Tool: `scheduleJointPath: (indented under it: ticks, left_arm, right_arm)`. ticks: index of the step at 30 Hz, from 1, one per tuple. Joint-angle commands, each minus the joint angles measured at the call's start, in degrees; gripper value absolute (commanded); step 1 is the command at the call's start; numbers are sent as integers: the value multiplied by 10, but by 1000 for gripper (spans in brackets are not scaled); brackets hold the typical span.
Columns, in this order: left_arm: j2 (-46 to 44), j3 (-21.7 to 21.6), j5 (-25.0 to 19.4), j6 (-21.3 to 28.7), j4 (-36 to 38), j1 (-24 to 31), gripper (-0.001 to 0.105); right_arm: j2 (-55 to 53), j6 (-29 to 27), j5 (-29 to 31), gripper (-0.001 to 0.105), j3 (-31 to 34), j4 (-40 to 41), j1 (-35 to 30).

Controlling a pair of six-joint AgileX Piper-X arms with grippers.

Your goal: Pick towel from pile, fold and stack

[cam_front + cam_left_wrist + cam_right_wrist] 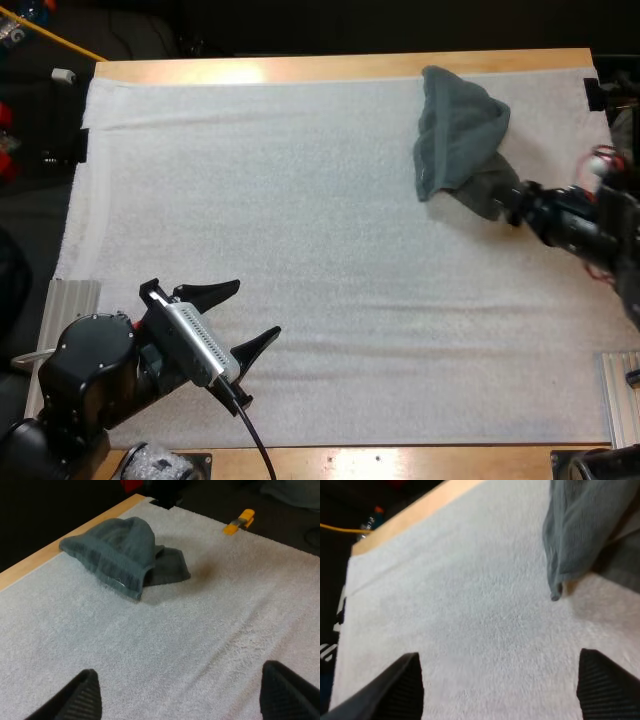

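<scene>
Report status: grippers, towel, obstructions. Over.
Left gripper open over the mat. Right gripper open beside the towel, not gripping. Towel crumpled, far right of mat. Nothing in the way.

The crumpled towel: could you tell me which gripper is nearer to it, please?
Right. The right gripper is at the towel's near right corner; the left gripper is far off across the mat.
</scene>
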Motion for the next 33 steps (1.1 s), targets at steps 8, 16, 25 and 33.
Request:
scheduleJointPath:
  ticks: [8,16,25,33]
  left_arm:
    - [0,-4,-6,-3,-11,-2,63]
    - [0,-4,-5,-21,-11,-2,63]
    - [0,-4,9,-50,-11,-2,63]
    - [0,-4,9,-54,-6,-2,63]
  right_arm:
    - [157,115,33,63,-5,-118,9]
    - [278,201,33,63,-5,-263,9]
    - [380,274,27,31,-26,-367,9]
    - [359,250,-64,0,-38,-418,11]
